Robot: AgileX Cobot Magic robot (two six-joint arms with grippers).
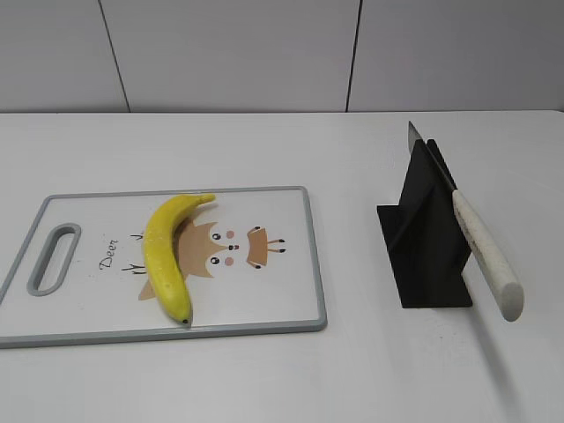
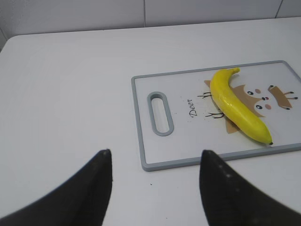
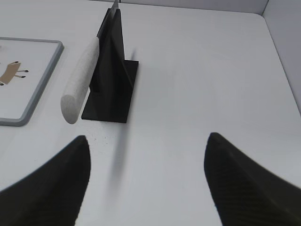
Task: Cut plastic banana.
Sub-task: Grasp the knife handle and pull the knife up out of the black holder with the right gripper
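A: Banana first, where is it?

B: The plastic banana (image 1: 166, 256) lies flat on the cutting board (image 1: 282, 304), lower left of the exterior frame, stem toward the top, dark tip toward the bottom edge. It covers the left part of the deer cartoon (image 1: 231, 248) printed on the board. The board's handle slot (image 1: 53, 257) sits at far left.

A: And against the left gripper?

B: In the left wrist view the left gripper (image 2: 155, 162) shows as two dark fingers at the bottom of the frame, spread wide, nothing between them, over bare white table (image 2: 70, 94). The banana (image 2: 237, 106) is up and to the right of it, well apart, not touching. The board's near edge (image 2: 155, 165) runs between the fingertips in the picture; height above it is hard to judge from this angle.

A: Right side?

B: The right gripper (image 3: 148, 146) is also parted wide and empty, its fingers at the bottom corners of the right wrist frame. Upper left of it stands the black knife stand (image 3: 110, 84), with the knife (image 3: 82, 77) resting slanted in it, pale handle pointing down toward the camera. Apart, no contact. Only a board corner (image 3: 28, 94) shows at left there, no banana.

A: Knife in the exterior view?

B: Right of frame, knife (image 1: 480, 247) leaning in the stand (image 1: 423, 238), blade tip up, handle low right. Neither gripper appears in that view.
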